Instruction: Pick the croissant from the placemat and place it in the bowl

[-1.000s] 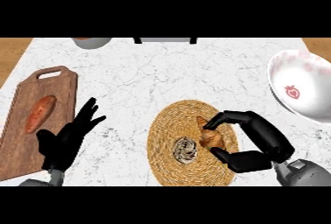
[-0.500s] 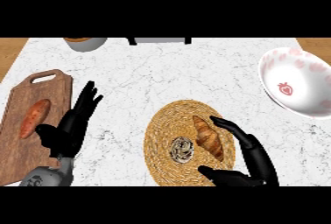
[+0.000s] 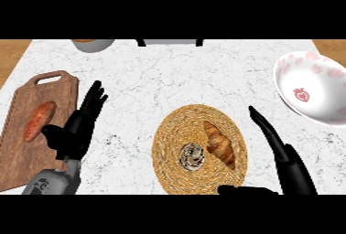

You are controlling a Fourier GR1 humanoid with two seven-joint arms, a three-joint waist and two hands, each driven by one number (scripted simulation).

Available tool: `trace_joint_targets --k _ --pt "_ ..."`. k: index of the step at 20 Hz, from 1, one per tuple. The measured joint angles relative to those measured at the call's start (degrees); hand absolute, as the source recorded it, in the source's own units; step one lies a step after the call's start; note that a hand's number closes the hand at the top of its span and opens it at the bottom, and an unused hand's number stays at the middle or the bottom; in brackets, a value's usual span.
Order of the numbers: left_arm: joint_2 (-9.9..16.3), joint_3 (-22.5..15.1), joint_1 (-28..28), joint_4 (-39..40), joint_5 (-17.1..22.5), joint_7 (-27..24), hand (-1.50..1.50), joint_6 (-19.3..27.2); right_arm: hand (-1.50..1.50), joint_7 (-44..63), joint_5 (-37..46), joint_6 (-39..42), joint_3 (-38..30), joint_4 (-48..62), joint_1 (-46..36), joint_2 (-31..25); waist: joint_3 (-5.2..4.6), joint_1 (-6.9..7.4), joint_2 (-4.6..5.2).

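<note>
Croissant (image 3: 219, 144) lies on the woven placemat (image 3: 172, 162), beside a small, possibly speckled object (image 3: 192, 156). Right hand (image 3: 287, 162) extended straight alongside, grasping nothing; left hand (image 3: 78, 130) rests released. Bowl (image 3: 307, 89) sits far right.

A wooden cutting board (image 3: 20, 151) with a handle slot lies on the left side of the white marbled counter (image 3: 175, 77). An orange-red sweet potato (image 3: 37, 121) rests lengthwise on the board. A small speckled round item (image 3: 192, 155) — identity cannot be determined — sits low and slightly right of centre. At the top edge — a grey container (image 3: 93, 44), partly cut off, and a dark fixture (image 3: 169, 42).
</note>
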Motion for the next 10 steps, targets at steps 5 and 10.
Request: trace_joint_targets --k 5,10 --pt "-1.7 -0.6 -0.2 0.1 -1.7 -0.2 0.0 0.5 -1.5 16.1 2.0 4.7 -0.9 -4.1 -4.7 -2.0 -0.01 0.34 0.09" --pt "-1.8 0.1 -0.7 0.3 -1.8 0.0 0.0 -0.7 -1.5 27.6 2.0 10.7 -0.5 -2.8 -8.6 -3.1 0.0 0.61 0.17"
